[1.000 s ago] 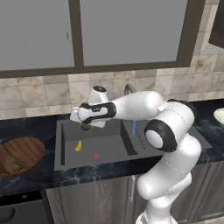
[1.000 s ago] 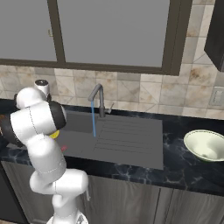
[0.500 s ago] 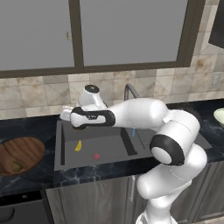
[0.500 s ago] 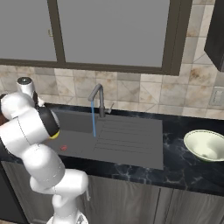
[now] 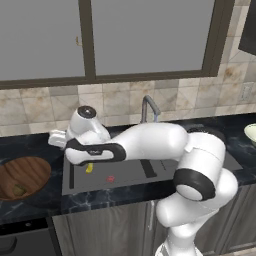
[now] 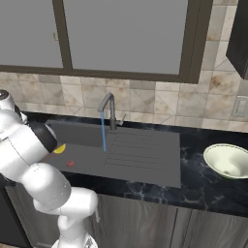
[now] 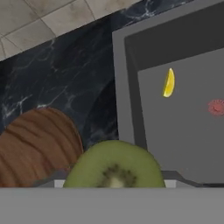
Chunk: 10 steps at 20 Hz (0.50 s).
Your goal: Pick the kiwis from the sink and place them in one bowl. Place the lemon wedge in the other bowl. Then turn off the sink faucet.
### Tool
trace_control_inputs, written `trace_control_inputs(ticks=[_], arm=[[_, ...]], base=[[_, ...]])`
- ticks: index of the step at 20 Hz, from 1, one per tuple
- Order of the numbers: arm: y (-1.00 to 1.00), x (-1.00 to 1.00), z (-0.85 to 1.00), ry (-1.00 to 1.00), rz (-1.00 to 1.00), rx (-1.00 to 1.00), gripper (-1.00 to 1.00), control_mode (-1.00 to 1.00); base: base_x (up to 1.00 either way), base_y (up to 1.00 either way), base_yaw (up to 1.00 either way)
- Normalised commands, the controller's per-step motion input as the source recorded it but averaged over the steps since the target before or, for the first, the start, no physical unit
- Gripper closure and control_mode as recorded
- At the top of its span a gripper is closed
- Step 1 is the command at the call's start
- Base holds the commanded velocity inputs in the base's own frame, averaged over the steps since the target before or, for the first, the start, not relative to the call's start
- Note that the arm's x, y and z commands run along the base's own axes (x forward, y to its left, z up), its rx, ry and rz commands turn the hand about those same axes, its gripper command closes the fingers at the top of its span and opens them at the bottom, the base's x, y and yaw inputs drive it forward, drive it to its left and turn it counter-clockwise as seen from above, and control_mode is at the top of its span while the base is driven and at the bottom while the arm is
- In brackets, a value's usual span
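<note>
1. One kiwi [image 7: 114,165] sits at the bottom centre of the hand view, cut face toward the camera and right where my fingertips would be. My pincer [image 5: 55,138] is partly open and closed on this kiwi, as I judge it; the tips themselves are hidden behind the fruit.
2. Arm reaches to the left of the left base view, so the hand hangs over the counter between the sink [image 5: 165,170] and the wooden bowl [image 5: 20,176]. I read this as a carry toward that bowl.
3. In the hand view, the wooden bowl's rim [image 7: 35,144] lies lower left and the kiwi is not yet over it. Release would be too early here, I think.
4. Something small and greenish [image 5: 19,190] already rests in the wooden bowl, lower left of the left base view. Probably the first kiwi, though it's too small to be sure.
5. Lemon wedge [image 7: 169,83] lies on the basin floor, upper right of the hand view, with a small red thing [image 7: 216,107] near it. Both are well apart from my hand.
6. Pale bowl [image 6: 227,161] stands on the counter at the right edge of the right base view, far from the lemon.
7. Faucet [image 6: 110,109] runs; a blue stream [image 6: 103,131] falls from its spout at centre left of the right base view. Shutting it off comes last.
</note>
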Motion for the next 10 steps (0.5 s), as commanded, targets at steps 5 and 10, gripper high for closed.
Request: trace_control_inputs(ticks=[5, 10], arm=[[0.69, -0.42, 0.16, 0.0, 0.0, 0.02, 1.0, -1.0], [0.72, -0.33, 0.05, 0.0, 0.0, 0.01, 1.0, -1.0]], base=[[0.0, 0.0, 0.0], [0.0, 0.0, 0.0]])
